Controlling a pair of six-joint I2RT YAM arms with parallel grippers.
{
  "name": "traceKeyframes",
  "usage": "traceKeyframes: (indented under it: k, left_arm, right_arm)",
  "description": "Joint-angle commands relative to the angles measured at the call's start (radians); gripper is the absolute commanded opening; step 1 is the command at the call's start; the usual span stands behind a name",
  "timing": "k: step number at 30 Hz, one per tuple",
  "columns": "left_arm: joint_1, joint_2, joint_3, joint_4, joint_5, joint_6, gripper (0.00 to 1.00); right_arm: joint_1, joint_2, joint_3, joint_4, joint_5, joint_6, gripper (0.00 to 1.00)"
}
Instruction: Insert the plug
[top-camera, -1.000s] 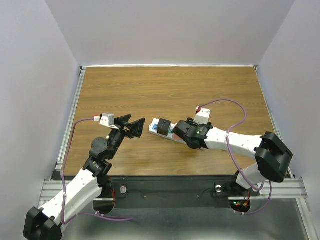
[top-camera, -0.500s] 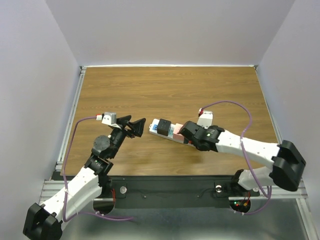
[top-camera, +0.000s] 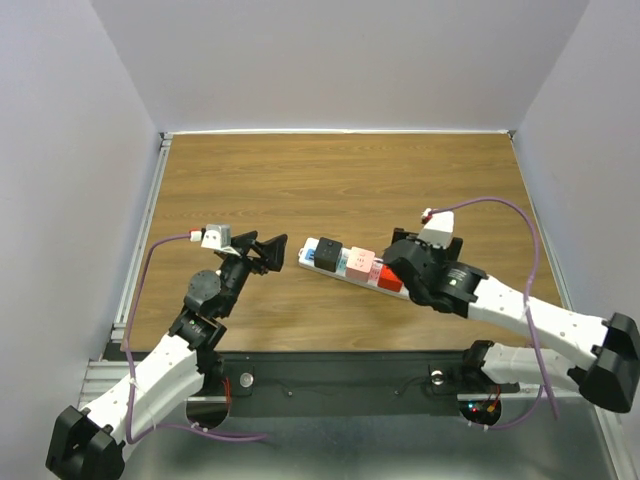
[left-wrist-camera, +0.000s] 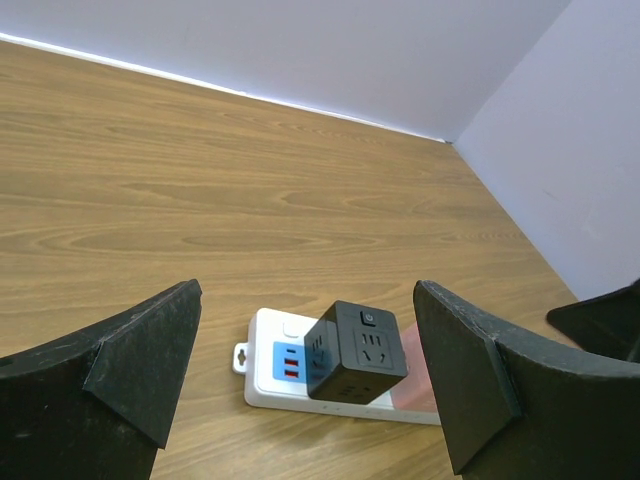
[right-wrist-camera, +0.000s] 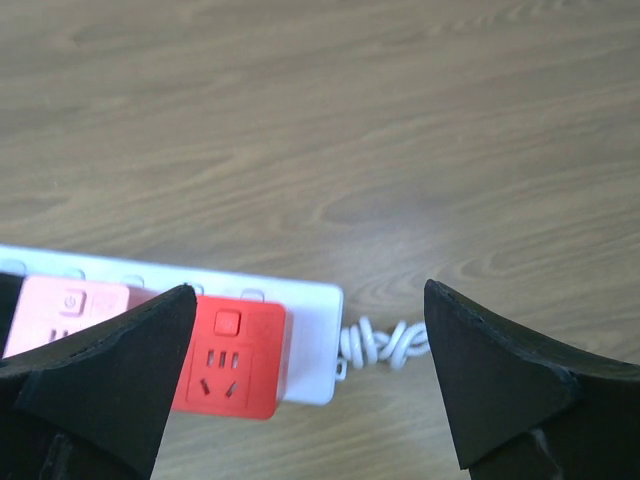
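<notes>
White strip (top-camera: 308, 256) flat on tabletop (top-camera: 350, 180), black plug (left-wrist-camera: 356, 351), pink plug (top-camera: 358, 265) and red plug (right-wrist-camera: 228, 358) sitting in it, left jaws and right jaws wide open, holding nothing, one near each end

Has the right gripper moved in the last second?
Yes. The right gripper has backed right along the power strip, uncovering the pink cube and red cube.

Left arm (top-camera: 160, 370) extended forward, jaws apart; right arm (top-camera: 520, 310) angled leftward, jaws apart.

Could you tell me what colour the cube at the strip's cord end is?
The cube is red, clearest in the right wrist view.
</notes>
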Motion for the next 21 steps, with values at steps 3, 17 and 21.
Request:
traceKeyframes:
  k: [3, 17, 21]
  left_arm:
    - [-0.005, -0.011, 0.032, 0.015, -0.078, 0.012, 0.99]
    - [-0.005, -0.050, 0.032, 0.010, -0.186, 0.049, 0.99]
    - [-0.005, -0.048, 0.043, 0.001, -0.230, 0.049, 0.99]
  right_arm:
    - [-0.049, -0.211, -0.086, 0.281, 0.155, -0.223, 1.00]
    - [-0.055, -0.327, -0.158, 0.458, 0.379, -0.338, 1.00]
    - [-0.055, -0.309, -0.151, 0.460, 0.394, -0.289, 1.00]
